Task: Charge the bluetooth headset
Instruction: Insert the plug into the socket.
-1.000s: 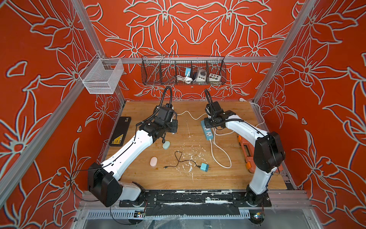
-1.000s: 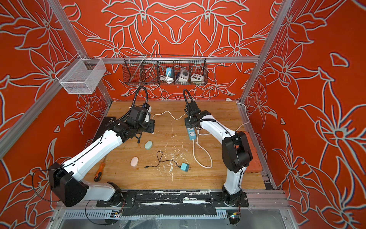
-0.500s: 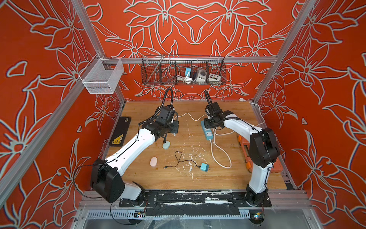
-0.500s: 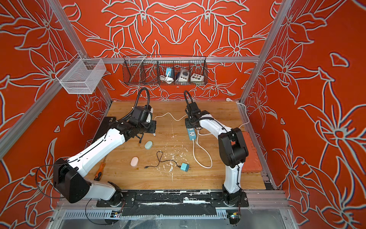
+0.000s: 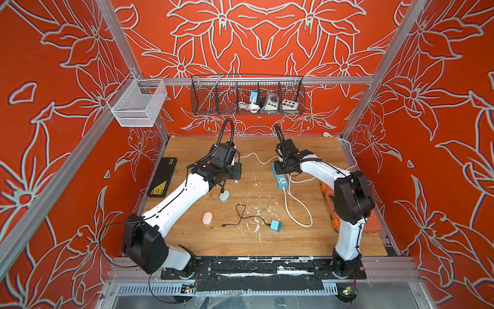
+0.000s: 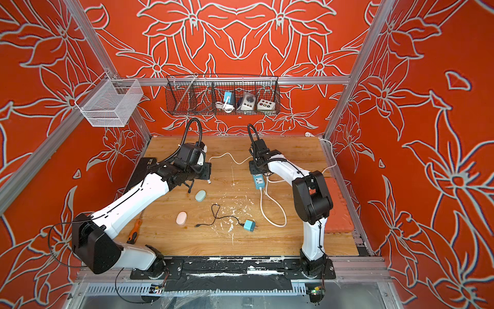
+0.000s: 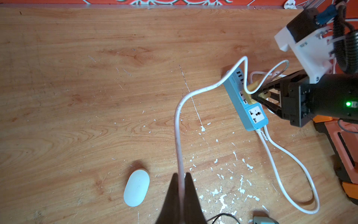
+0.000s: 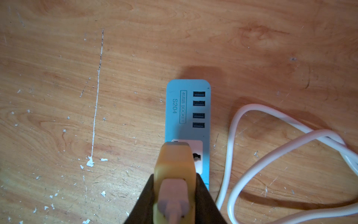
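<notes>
Compared with a second ago, the right arm (image 5: 352,198) is holding its elbow further in toward the middle of the wooden table (image 5: 267,246), and the left arm (image 5: 181,198) is holding its elbow slightly further from the front rail. Both grippers are staying where they were.

The right gripper (image 8: 175,176) is clamping a yellow adapter (image 8: 174,159) between its fingers, jaws only partly closed around its body. It is pressing the adapter's tip against the socket face of the blue power strip (image 8: 171,87), just below the four USB ports. Whether the pins are seated cannot be told.

A white charging cable (image 7: 177,124) is running out of the adapter's back, arching over the table and passing into the left gripper (image 7: 181,175). That gripper is pinching the cable with its fingers fully closed. In both top views the cable's free end is hanging just below it, clear of the wood.

The pale green headset case (image 5: 224,196) is lying flat on the table just beside that dangling end, not touching it and with nothing plugged in. A pink case (image 5: 207,218) is lying nearer the front, apart from the green one.

Between the pink case and the strip's own looped white cord (image 5: 299,211), a black cable (image 5: 240,214) is lying loose, ending in a teal charger (image 5: 276,225).
</notes>
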Controlling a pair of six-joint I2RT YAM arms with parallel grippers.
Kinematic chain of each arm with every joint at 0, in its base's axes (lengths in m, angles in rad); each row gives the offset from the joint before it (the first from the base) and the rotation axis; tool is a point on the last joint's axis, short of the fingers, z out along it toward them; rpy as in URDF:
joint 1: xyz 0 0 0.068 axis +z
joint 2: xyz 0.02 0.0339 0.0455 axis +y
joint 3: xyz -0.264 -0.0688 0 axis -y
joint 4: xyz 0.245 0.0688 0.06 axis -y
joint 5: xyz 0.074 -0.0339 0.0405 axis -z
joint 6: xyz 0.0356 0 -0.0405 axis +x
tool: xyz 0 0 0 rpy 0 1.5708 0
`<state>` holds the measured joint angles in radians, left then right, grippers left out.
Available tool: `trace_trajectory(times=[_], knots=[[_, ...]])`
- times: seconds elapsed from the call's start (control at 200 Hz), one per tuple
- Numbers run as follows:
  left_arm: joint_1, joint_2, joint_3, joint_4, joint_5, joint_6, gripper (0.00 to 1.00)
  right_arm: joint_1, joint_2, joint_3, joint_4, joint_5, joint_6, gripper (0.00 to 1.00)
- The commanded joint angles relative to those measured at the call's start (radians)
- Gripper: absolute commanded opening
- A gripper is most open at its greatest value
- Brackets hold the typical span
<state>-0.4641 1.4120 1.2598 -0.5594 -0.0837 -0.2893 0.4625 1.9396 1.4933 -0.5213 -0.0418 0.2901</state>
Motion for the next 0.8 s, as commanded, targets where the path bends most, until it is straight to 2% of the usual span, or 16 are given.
trace_trajectory(times=[0.0, 0.796], knots=[[0.007, -0.002, -0.016, 0.013, 0.004, -0.009, 0.00, -0.005, 0.025, 0.024, -0.007, 0.009, -0.019, 0.13], [0.010, -0.004, -0.021, 0.014, 0.010, -0.013, 0.00, 0.028, 0.029, -0.030, -0.037, 0.044, -0.035, 0.12]])
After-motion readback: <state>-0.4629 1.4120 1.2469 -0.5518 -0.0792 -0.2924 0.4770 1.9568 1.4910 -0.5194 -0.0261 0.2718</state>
